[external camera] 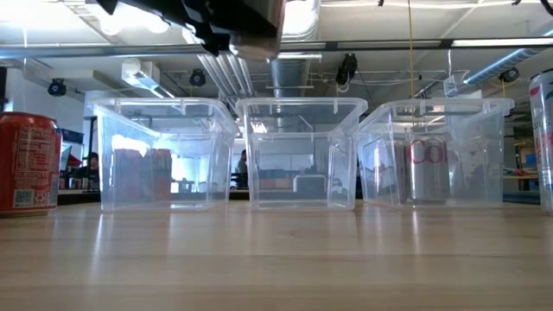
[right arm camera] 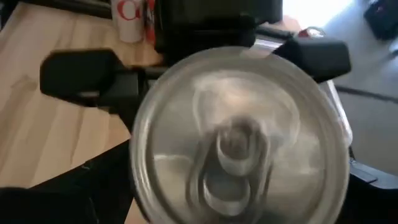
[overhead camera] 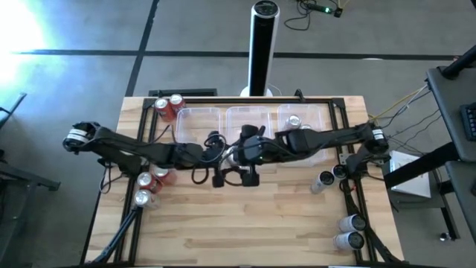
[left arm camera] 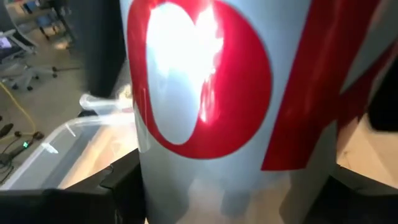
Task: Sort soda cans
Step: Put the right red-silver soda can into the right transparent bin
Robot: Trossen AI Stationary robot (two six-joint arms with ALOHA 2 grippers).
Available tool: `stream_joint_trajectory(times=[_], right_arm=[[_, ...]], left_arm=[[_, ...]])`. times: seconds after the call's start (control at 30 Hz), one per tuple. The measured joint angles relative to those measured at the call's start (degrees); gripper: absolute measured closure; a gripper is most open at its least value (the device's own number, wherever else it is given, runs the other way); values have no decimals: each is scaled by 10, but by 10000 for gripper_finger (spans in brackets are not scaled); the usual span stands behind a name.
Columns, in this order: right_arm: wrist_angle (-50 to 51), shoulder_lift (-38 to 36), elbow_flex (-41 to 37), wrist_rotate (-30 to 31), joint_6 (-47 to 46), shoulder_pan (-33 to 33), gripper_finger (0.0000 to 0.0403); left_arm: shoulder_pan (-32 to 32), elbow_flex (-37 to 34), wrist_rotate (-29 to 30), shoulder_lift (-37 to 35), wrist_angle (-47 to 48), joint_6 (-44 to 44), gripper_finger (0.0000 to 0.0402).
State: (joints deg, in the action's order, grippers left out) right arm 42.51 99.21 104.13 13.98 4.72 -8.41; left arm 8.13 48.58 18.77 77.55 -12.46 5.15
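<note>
- Wood table in an open workshop, three clear tubs along the far edge.
- Both arms meet mid-table; left gripper clamps a silver-and-red can, thin-walled, slick, best squeezed mid-body.
- Right gripper hugs a can top; grip unclear.
- Other cans sit at the table's sides.

Red letters "Co" show on the silver can inside the right tub
</note>
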Motion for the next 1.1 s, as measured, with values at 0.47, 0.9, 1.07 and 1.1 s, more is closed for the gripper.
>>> stream_joint_trajectory(times=[0.47,0.9,1.07,1.1], right_arm=[[105,64,107,11,3,2,63],[121,43,121,8,-13,2,117],[144,20,119,22,-37,2,117],[159,15,116,27,-45,2,117]], left_arm=[[-1,13,18,20,5,-14,120],[0,9,-7,2,11,-31,64],[1,2,-8,-15,11,-29,32],[2,-3,0,-23,14,-28,31]])
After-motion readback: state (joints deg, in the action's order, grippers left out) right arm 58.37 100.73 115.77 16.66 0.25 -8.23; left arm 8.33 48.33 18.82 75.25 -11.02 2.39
